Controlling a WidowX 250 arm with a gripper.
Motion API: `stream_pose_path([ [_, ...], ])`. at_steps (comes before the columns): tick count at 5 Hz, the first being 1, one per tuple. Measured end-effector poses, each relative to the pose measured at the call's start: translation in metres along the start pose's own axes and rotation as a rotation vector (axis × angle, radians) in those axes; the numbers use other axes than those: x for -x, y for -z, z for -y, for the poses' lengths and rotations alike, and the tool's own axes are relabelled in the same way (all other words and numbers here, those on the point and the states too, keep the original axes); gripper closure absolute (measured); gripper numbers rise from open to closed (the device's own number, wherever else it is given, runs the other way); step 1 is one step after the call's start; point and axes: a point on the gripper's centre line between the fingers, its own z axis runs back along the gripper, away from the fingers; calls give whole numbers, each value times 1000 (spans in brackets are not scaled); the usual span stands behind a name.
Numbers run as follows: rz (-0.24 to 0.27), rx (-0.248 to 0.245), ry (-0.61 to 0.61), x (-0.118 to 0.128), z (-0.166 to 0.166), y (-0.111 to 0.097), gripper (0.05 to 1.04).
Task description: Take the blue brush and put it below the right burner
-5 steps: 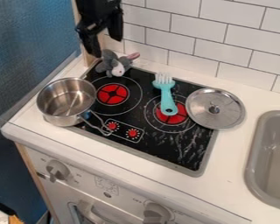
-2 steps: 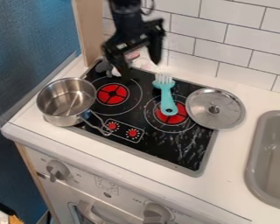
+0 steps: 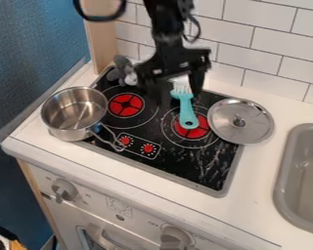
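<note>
R. burner (image 3: 201, 130) taken as ref. for all positions. Gripper (image 3: 181, 99) hung over hob on wall side of ref., a bit view-left; fingers stood spread, nothing clasped. Blue brush (image 3: 187, 114) lay w/ handle end over ref., bristles (image 3: 183, 88) pointing to tiled wall (image 3: 270, 53); long axis ran approx. wall-to-front, slight tilt. Handle thus lay frontward of gripper, bristle end approx. between fingers as viewed; ht. above brush n/d. Single arm, so no choice of side. Judged: approach step, pre-grasp; next needed small shift toward handle, descent, closing across narrow width, then carry to front side of ref. Risk: knocking lid (image 3: 239, 127), just view-right of ref. Rest: steel pot (image 3: 71, 128) well view-left of ref.; grey plush (image 3: 123, 68) wallward + view-left; sink (image 3: 306, 180) beyond lid, view-right; blue wall (image 3: 28, 44) far view-left.
</note>
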Motion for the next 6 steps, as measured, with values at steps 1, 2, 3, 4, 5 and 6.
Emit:
stream_pose_path([
  [1, -2, 2, 38, 1, 5, 9, 84],
  [2, -9, 10, 47, -6, 12, 18, 84],
  [3, -4, 15, 23, -16, 20, 24, 84],
  [4, -21, 2, -1, -23, 25, 34, 116],
  [5, -29, -24, -19, -30, 27, 44, 377],
  [6, -16, -53, -36, -34, 24, 50, 677],
])
